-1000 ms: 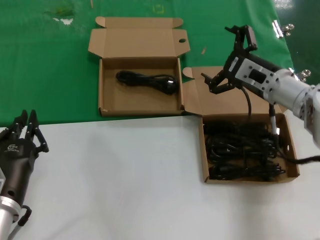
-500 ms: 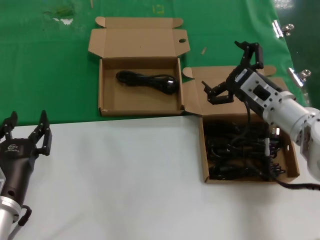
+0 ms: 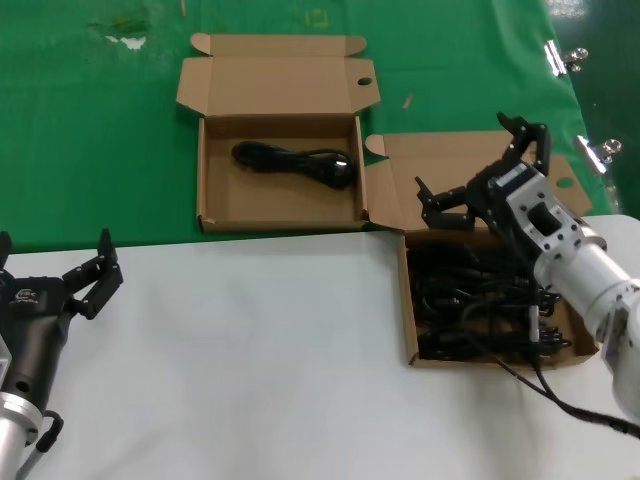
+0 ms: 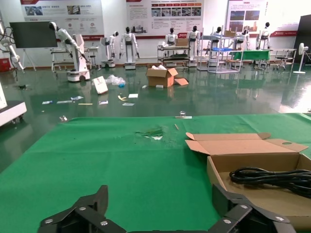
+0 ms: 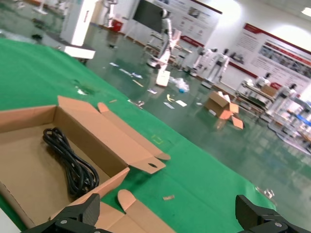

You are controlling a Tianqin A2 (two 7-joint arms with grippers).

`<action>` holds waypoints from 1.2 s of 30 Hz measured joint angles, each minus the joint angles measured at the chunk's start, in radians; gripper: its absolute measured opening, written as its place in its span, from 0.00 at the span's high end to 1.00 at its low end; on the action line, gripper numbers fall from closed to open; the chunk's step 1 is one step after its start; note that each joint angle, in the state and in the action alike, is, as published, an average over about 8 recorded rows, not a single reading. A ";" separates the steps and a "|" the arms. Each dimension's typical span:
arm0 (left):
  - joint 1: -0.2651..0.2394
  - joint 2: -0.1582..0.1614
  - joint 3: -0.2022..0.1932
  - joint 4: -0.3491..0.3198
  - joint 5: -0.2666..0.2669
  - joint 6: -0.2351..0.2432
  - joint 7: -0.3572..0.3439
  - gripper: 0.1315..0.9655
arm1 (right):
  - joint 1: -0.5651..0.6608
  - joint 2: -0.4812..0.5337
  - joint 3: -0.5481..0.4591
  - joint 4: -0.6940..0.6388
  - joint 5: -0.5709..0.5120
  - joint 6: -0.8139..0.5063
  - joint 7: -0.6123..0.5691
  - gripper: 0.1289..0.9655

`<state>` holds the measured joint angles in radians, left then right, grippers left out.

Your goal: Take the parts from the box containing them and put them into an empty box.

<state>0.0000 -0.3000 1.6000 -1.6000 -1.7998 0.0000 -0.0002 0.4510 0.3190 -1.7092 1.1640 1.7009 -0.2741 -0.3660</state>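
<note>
The near right box (image 3: 408,300) holds several black power cords (image 3: 480,300). The far box (image 3: 205,175) holds one cord (image 3: 295,160). My right gripper (image 3: 475,160) is open and empty, hovering over the back edge of the near box and its raised lid (image 3: 400,190). My left gripper (image 3: 50,258) is open and empty, raised above the table's left edge. The left wrist view shows my left gripper (image 4: 160,206), the far box (image 4: 243,162) and its cord (image 4: 272,175). The right wrist view shows my right gripper (image 5: 167,213), the far box (image 5: 97,131) and its cord (image 5: 70,160).
The boxes stand where the green cloth (image 3: 100,130) meets the white table top (image 3: 250,350). Metal clips (image 3: 565,58) lie on the cloth at the far right. A cable hangs from the right arm over the near box's front corner (image 3: 560,405).
My right gripper has moved right and down toward the near box, still open and empty. My left gripper has gone from nearly shut to partly open.
</note>
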 joint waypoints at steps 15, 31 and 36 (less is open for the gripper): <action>0.000 0.000 0.000 0.000 0.000 0.000 0.000 0.09 | -0.193 -0.008 0.047 0.186 0.042 0.117 0.156 0.00; 0.000 0.000 0.000 0.000 0.000 0.000 0.000 0.00 | -0.392 -0.016 0.095 0.378 0.086 0.238 0.318 0.00; 0.000 0.000 0.000 0.000 0.000 0.000 0.000 0.00 | -0.417 -0.018 0.101 0.403 0.092 0.253 0.338 0.00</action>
<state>0.0000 -0.3000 1.6000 -1.6000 -1.8000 0.0000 -0.0002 0.0344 0.3015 -1.6083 1.5668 1.7925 -0.0208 -0.0277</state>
